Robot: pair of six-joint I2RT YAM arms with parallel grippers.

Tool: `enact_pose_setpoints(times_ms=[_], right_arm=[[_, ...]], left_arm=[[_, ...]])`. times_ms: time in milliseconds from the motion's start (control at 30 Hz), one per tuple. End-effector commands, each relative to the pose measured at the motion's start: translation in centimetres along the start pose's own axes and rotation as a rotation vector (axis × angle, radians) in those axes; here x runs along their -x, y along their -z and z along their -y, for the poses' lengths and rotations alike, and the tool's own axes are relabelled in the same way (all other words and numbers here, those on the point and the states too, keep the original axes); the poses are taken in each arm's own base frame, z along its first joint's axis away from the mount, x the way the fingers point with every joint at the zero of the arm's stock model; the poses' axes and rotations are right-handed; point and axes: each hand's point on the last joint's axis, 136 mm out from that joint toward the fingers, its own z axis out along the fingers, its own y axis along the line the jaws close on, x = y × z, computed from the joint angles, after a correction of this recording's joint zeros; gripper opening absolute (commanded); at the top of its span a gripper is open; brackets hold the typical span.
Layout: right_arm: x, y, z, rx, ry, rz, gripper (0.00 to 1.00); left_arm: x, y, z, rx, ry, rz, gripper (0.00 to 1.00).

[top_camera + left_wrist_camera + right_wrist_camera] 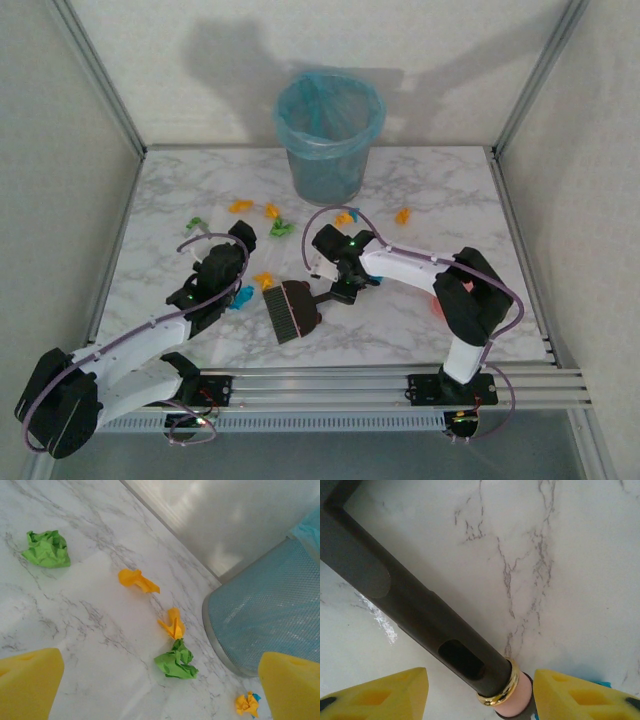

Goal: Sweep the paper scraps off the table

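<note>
Marble table [75, 605]: scraps [175, 662] beyond left hand [159, 687]

We see crumpled orange and green paper scraps [175, 662] on a smooth white marble-veined table [90, 630]. The dark brush handle [420, 610] looks matt.

The pink object [437, 306] is hiding mostly behind the right arm. A blue scrap [240, 297] is lying half under the left arm (its shape unclear). The brush handle [420, 615] is running off the right wrist view's top-left corner, its pink end dipping below the bottom edge. A blue paper bit [602, 683] is barely showing past a pad [580, 695] of the right hand [481, 676]. The bin [270, 615] is being cropped at the left wrist view's right edge.
</note>
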Motion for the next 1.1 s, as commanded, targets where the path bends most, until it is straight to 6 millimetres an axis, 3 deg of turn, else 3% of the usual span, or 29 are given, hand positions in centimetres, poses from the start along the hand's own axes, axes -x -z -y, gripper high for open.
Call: enact_pose_setpoints(times_ms=[0, 367, 833, 1067], right_arm=[[-0.7, -1.1, -0.2, 0.004, 0.012, -0.026, 0.57], [-0.4, -2.9, -0.5, 0.017, 0.022, -0.04, 0.5], [2.5, -2.1, -0.8, 0.014, 0.046, 0.036, 0.35], [3.5, -1.2, -1.3, 0.002, -0.003, 0.079, 0.47]], left_arm=[[0.2, -0.1, -1.3, 0.043, -0.001, 0.02, 1.0], [0.4, 0.0, -1.3, 0.041, 0.007, 0.026, 0.99], [0.4, 0.0, -1.4, 0.042, 0.009, 0.026, 1.0], [0.4, 0.0, -1.4, 0.041, 0.009, 0.024, 1.0]])
